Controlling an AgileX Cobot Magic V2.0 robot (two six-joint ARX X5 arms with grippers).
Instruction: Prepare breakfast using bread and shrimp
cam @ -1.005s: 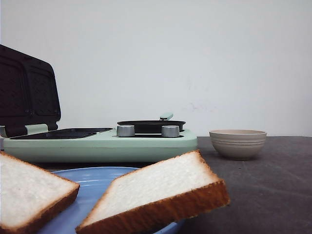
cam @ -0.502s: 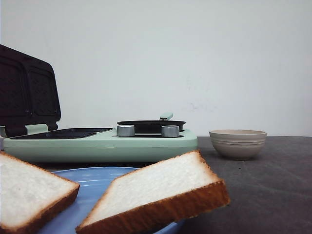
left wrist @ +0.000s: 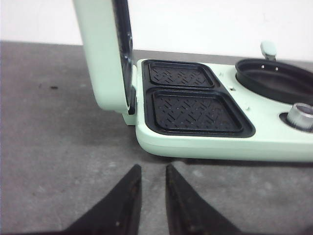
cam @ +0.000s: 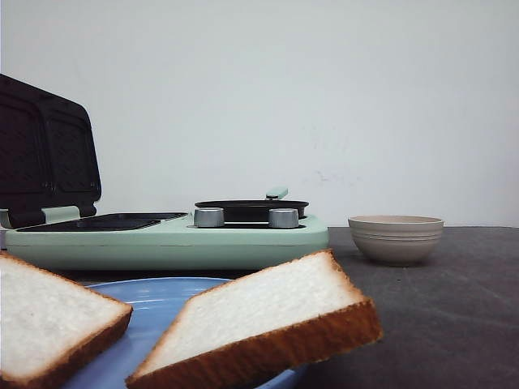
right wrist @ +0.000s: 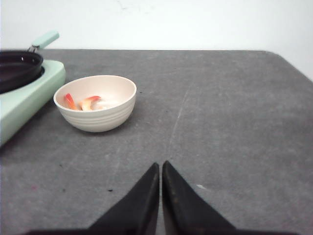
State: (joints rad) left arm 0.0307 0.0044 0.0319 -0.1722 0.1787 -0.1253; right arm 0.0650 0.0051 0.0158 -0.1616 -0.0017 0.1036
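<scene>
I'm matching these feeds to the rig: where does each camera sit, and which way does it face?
Front: low at table level, facing forward past the bread to the sandwich maker; no arm shows.
Left wrist: above the left gripper, facing the sandwich maker's plates.
Right wrist: above the right gripper, facing the bowl of shrimp.
Front and right wrist share the bowl.

Orange-red shrimp (right wrist: 80,102), ribbed beige bowl (right wrist: 100,117)
</scene>
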